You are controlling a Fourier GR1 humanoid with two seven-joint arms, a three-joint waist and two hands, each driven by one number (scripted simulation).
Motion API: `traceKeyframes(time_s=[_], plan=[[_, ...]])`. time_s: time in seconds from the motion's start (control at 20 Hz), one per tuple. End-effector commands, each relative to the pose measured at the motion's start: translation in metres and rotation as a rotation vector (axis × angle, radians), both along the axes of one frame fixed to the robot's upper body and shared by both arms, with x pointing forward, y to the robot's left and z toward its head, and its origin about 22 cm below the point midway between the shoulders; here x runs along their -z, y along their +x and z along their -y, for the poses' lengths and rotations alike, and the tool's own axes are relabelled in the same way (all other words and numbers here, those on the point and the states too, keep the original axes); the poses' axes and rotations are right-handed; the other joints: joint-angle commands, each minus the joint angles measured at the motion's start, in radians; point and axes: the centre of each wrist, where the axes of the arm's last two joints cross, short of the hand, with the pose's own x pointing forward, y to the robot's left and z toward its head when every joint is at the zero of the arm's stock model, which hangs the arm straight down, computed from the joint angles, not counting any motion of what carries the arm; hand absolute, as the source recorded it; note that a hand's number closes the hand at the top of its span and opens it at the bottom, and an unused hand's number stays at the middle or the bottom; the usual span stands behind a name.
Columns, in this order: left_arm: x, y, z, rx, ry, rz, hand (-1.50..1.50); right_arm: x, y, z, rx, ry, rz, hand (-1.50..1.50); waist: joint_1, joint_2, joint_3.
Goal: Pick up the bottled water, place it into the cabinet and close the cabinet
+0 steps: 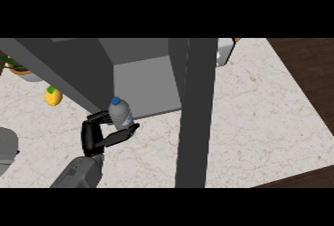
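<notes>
The water bottle [120, 114], clear with a blue cap, stands upright in my left hand [94, 137], whose fingers and thumb curl round its lower half. It is held just in front of the grey cabinet [146, 84], at the left corner of the opening. The cabinet door [195, 132] is open; it shows as a dark panel running down the middle of the view to the right of the bottle. My right hand shows nowhere in the view.
A yellow lemon [53, 96] lies on the marble counter left of the cabinet, with a potted plant [24, 74] behind it. A grey rounded object [5, 152] sits at the left edge. The counter's edge [306, 170] runs along the right and lower right.
</notes>
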Motion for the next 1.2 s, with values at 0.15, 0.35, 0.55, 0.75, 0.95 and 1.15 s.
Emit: traceKeyframes(time_s=[0.15,0.35,0.55,0.75,0.95,1.15], plan=[[-0.084,0.075,0.071,0.209,-0.080,0.192,1.50,-0.003,0.000,0.005,0.011,-0.026,0.002,-1.50,-0.005,0.001,-0.013],[-0.082,0.073,0.077,0.225,-0.108,0.183,1.50,-0.007,-0.002,0.004,0.011,-0.046,0.011,-1.50,0.013,-0.001,-0.015],[-0.077,0.068,0.084,0.282,-0.147,0.160,1.50,-0.007,-0.008,0.007,0.028,-0.055,0.000,-1.50,0.054,-0.011,-0.014],[-0.079,0.064,0.102,0.337,-0.195,0.161,1.50,-0.008,-0.014,0.003,0.014,-0.068,-0.013,-1.50,0.079,-0.019,-0.014],[-0.067,0.059,0.101,0.400,-0.282,0.139,1.50,-0.010,-0.024,0.007,0.027,-0.098,-0.013,-1.50,0.107,-0.018,-0.014],[-0.057,0.050,0.105,0.442,-0.348,0.137,1.50,-0.013,-0.039,-0.001,-0.034,-0.116,-0.023,1.50,0.123,-0.025,-0.013]])
